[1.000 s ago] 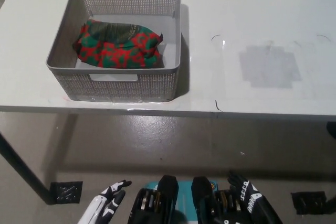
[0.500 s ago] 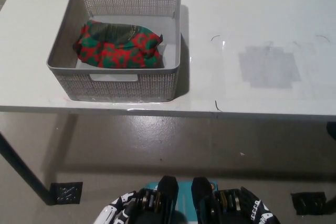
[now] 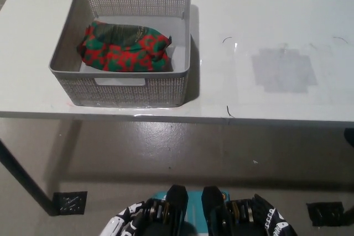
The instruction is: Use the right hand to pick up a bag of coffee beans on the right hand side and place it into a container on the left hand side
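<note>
The bag of coffee beans (image 3: 123, 47), wrapped in a red and green pattern with a darker olive panel along its top, lies on its side inside the grey container (image 3: 182, 37). It rests on the container's pale floor, filling most of the width, its long side running parallel to the near wall and its right end close to the right wall. A strip of bare floor shows between the bag and the far wall of the container.

The container is a square perforated basket with a handle slot cut into the far wall and another in the near wall. It stands on the white table (image 3: 265, 9), close to the table's near edge and on the table's left part. To the right of the container, well apart from it, a greyish rectangular patch (image 3: 283, 70) marks the tabletop, and a few thin dark scratches lie between the container and that patch.

Below the container, past the table's near edge, the floor is grey-brown concrete, with a dark table leg (image 3: 22, 181) slanting down at the left.

The white left hand (image 3: 123, 222) and the black right hand (image 3: 272, 219) both sit low at the bottom edge, well apart from the container; too little of either shows to tell whether the fingers are apart or together.
</note>
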You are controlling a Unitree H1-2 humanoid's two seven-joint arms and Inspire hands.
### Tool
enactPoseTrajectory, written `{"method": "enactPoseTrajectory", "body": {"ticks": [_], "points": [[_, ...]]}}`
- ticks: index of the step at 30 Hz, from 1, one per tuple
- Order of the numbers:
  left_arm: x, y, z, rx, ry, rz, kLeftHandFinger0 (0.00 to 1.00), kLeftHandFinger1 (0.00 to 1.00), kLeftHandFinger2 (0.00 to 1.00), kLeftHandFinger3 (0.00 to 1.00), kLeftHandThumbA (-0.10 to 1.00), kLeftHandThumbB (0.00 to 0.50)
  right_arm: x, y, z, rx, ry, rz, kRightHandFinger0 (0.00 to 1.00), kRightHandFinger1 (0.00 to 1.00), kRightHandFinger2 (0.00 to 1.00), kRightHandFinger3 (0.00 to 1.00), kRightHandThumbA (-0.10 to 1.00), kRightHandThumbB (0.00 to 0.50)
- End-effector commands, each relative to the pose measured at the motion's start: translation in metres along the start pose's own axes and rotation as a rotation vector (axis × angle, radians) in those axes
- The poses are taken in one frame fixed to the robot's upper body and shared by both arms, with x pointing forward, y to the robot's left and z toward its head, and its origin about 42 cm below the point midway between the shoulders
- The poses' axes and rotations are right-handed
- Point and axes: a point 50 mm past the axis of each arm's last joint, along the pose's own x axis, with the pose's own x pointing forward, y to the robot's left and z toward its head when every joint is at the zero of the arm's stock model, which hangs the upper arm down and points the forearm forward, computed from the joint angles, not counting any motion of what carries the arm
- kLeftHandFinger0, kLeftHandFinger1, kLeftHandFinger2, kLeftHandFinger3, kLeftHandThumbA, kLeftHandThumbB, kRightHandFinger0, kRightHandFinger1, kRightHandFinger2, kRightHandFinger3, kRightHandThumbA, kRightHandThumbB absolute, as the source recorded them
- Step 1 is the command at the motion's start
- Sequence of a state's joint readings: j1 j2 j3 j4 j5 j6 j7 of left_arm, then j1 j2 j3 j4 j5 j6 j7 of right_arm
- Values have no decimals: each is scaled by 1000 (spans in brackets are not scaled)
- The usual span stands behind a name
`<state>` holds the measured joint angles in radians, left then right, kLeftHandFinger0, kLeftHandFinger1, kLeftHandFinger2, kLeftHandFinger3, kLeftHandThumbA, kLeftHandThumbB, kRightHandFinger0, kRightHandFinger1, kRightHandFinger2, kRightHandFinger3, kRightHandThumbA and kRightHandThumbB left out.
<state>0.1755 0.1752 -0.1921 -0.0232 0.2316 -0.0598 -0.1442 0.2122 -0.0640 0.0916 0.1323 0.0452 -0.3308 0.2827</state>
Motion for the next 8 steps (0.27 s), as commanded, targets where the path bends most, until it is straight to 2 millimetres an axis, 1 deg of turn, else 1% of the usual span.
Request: {"method": "enactPoseTrajectory", "body": {"ticks": [1, 3, 6, 8], "points": [[4, 1, 6, 6, -39, 3, 1000, 1000, 1000, 1000, 1000, 417, 2, -6, 10, -26, -76, -8, 1000, 1000, 1000, 1000, 960, 198], [4, 1, 6, 9, -36, 2, 1000, 1000, 1000, 1000, 1000, 424, 2, -6, 11, -30, -72, -5, 1000, 1000, 1000, 1000, 958, 190], [3, 1, 7, 12, -38, 3, 1000, 1000, 1000, 1000, 1000, 411, 2, -6, 10, -28, -72, 0, 1000, 999, 1000, 1000, 943, 191], [3, 1, 7, 10, -36, 3, 1000, 1000, 1000, 1000, 1000, 412, 3, -6, 10, -28, -73, 0, 1000, 995, 1000, 1000, 941, 191]]}}
